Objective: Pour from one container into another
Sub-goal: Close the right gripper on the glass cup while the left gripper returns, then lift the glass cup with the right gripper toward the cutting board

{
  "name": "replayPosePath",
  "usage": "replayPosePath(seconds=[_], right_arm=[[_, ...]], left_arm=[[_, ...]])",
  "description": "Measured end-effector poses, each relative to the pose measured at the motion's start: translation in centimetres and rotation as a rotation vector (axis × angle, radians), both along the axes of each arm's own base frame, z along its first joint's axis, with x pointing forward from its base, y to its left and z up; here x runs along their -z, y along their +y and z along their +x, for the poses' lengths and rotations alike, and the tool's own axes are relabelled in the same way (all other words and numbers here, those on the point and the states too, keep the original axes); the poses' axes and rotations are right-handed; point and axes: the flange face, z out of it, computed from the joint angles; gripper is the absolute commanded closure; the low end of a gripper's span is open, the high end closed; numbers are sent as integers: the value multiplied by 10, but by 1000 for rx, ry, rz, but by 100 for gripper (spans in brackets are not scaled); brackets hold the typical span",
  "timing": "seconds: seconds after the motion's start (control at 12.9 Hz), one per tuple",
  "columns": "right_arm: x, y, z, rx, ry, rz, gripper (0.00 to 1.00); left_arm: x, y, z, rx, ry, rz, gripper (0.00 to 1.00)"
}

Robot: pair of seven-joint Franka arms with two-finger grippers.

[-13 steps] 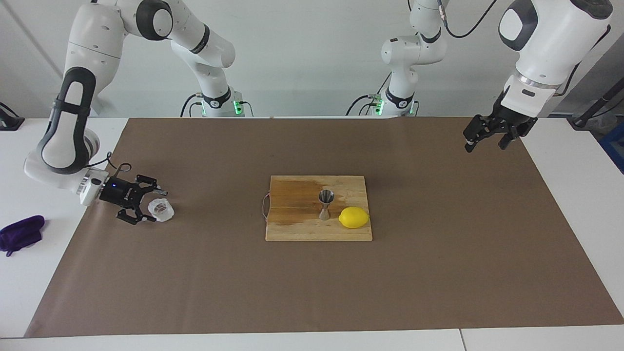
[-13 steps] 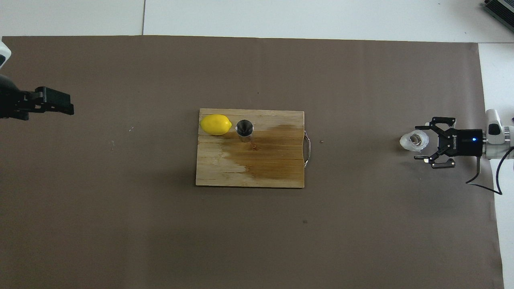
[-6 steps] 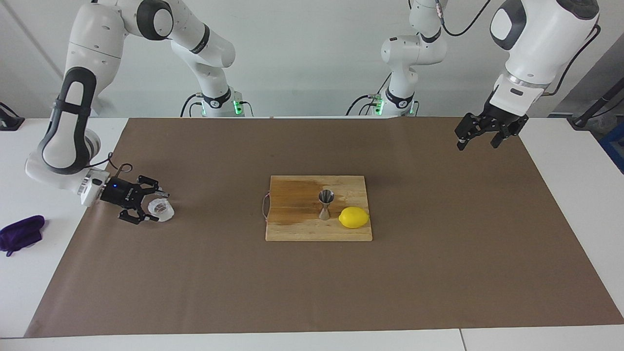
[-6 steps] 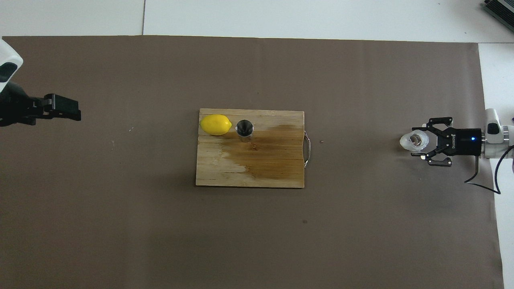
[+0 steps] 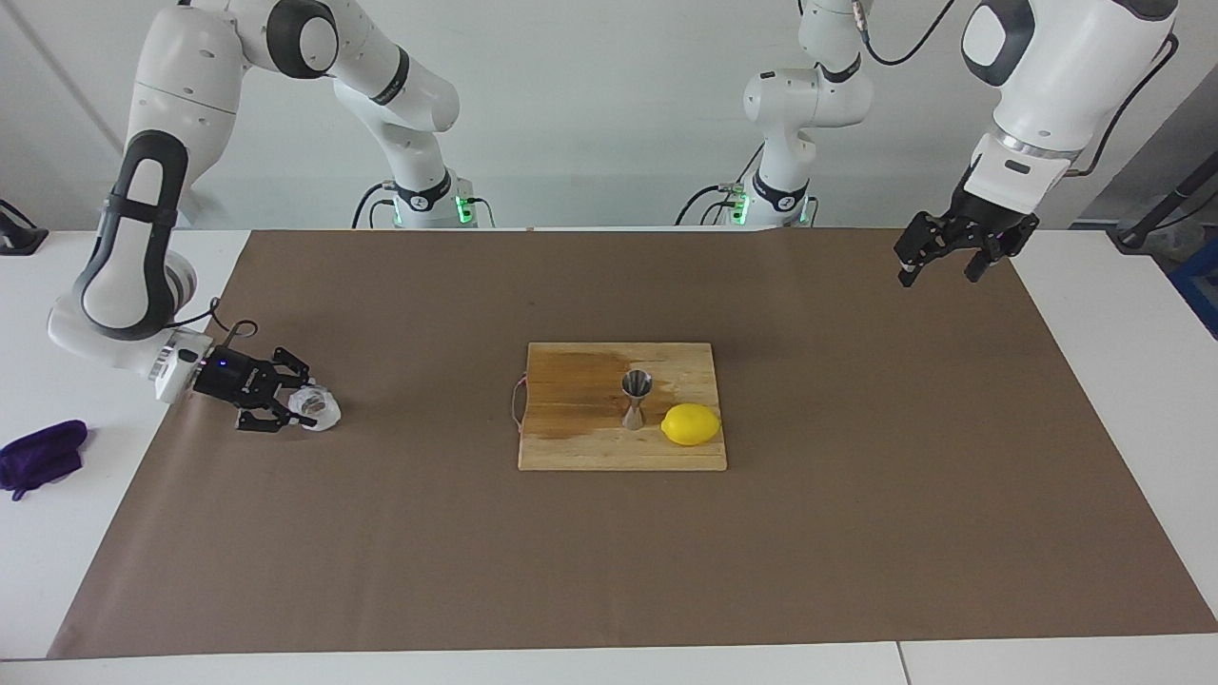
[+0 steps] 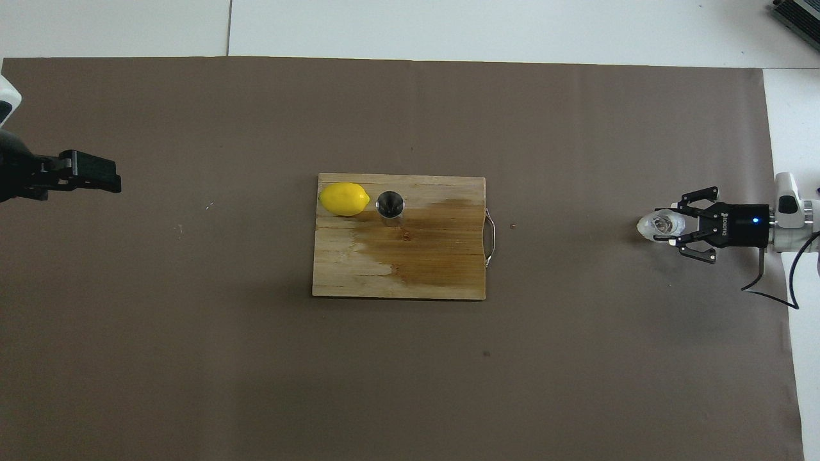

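Observation:
A small clear faceted glass cup (image 5: 322, 409) (image 6: 655, 225) stands on the brown paper at the right arm's end of the table. My right gripper (image 5: 303, 407) (image 6: 667, 226) lies low and level there, shut on the cup from the side. The steel jigger (image 5: 635, 400) (image 6: 390, 206) stands upright on the wooden cutting board (image 5: 571, 442) (image 6: 416, 275) mid-table. My left gripper (image 5: 937, 264) (image 6: 96, 173) hangs open and empty in the air over the paper at the left arm's end.
A yellow lemon (image 5: 691, 424) (image 6: 344, 198) lies on the board beside the jigger, toward the left arm's end. Part of the board is darkened by a wet stain. A purple cloth (image 5: 43, 455) lies on the white table past the right gripper.
The right gripper's fingers have closed in from wide open onto the glass cup. The left gripper has shifted a little over its end of the table.

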Motion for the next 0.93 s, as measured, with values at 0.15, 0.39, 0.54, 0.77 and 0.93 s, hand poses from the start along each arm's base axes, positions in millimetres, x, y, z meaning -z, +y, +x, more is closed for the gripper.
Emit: replayPosePath(seconds=[0.15,0.39,0.54,0.77,0.93], right_arm=[[0,0,0,2,2,0,57],[-6,1,5,14,9,-1,71],[-24,2,14,39,16,-5,73],[-70,23,28,70,30,-9,73],[-103,51,37,70,40,-15,73]], left_arm=[[-1,2,0,-3,-2,0,0],[-10,3,-3,-5,-18,-1,0],[-23,3,-5,-3,-40,-3,0],[-34,1,-7,2,-49,-4,0],[-35,3,-8,1,-45,-3,0]])
